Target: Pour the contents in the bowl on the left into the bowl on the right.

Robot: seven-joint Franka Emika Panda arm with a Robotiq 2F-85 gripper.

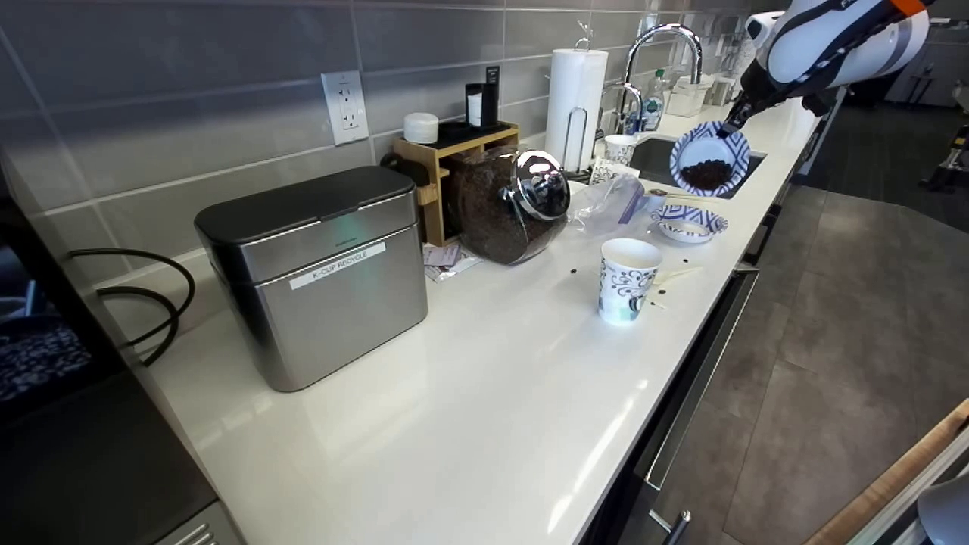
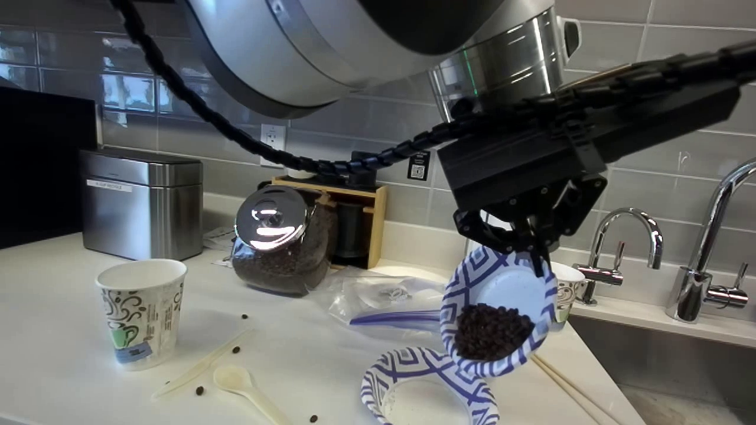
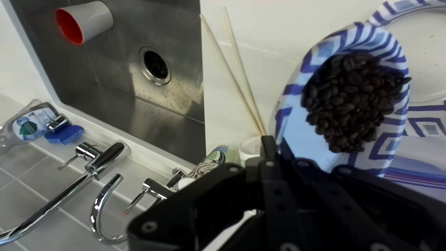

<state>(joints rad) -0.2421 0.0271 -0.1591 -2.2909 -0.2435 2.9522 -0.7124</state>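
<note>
A paper bowl with a blue-and-white zigzag rim [image 2: 514, 288] hangs in the air, steeply tilted. Dark beans [image 2: 493, 332] are heaped against its lower side, inside the rim. My gripper [image 3: 277, 148] is shut on that bowl's edge, one finger inside and one outside; in an exterior view the gripper [image 1: 724, 130] comes from above. A matching bowl [image 2: 407, 357] stands on the counter just below, partly covered by the raised one. Its visible inside shows no beans; in the wrist view this lower bowl [image 3: 421, 52] appears at the right edge, cut off by the frame.
A patterned paper cup [image 2: 142, 319], a spoon [image 2: 233, 379] and several stray beans lie around the lower bowl. Behind are a plastic bag [image 2: 378, 295] and a tilted glass jar [image 2: 283, 265]. Chopsticks [image 3: 237, 76] lie between the raised bowl and the sink [image 3: 118, 94].
</note>
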